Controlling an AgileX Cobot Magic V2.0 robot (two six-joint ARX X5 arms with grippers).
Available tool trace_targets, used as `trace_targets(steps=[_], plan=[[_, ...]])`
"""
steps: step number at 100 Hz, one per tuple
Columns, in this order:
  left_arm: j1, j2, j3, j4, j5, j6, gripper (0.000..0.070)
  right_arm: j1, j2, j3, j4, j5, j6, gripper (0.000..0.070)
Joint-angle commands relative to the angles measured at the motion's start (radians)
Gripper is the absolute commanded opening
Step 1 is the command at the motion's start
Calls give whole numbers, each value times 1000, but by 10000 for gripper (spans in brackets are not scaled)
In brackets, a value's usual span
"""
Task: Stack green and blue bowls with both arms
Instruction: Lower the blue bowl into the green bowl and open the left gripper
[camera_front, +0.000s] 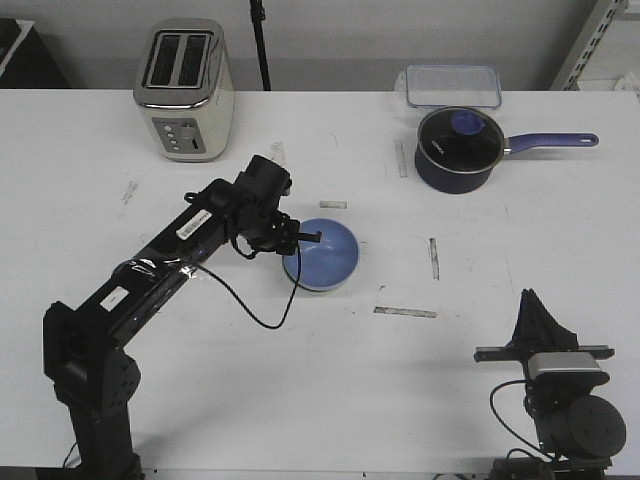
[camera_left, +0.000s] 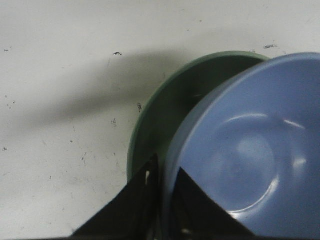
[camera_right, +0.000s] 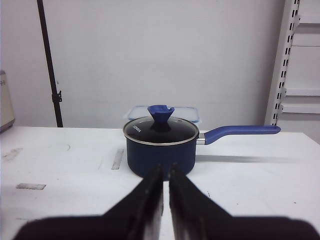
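The blue bowl (camera_front: 325, 255) sits mid-table, and in the left wrist view (camera_left: 250, 150) it lies tilted inside the green bowl (camera_left: 165, 105), offset to one side. In the front view the blue bowl hides the green one. My left gripper (camera_front: 300, 238) is shut on the blue bowl's left rim, with one finger (camera_left: 140, 200) between the two bowls and the other inside the blue one. My right gripper (camera_front: 535, 310) is shut and empty, raised near the table's front right, far from the bowls; its fingertips (camera_right: 159, 172) almost touch.
A toaster (camera_front: 185, 90) stands at the back left. A navy saucepan (camera_front: 458, 148) with lid and long handle is at the back right, straight ahead of the right gripper (camera_right: 160, 150). A clear lidded container (camera_front: 452, 85) lies behind it. Tape strips (camera_front: 405, 312) mark the table.
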Motion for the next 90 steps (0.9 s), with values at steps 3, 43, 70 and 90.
trace_targets(steps=[3,43,70,90], plan=[[-5,31,30,0,4,-3,7,0,-2,0,13,0,-2,12],[-5,14,33,19,5,-5,231,0,-2,0,13,0,-2,12],[5,-50,32,23,4,-4,247,0,-2,0,13,0,-2,12],[34,-136,-31,107,4,-2,246,0,-2,0,13,0,-2,12]])
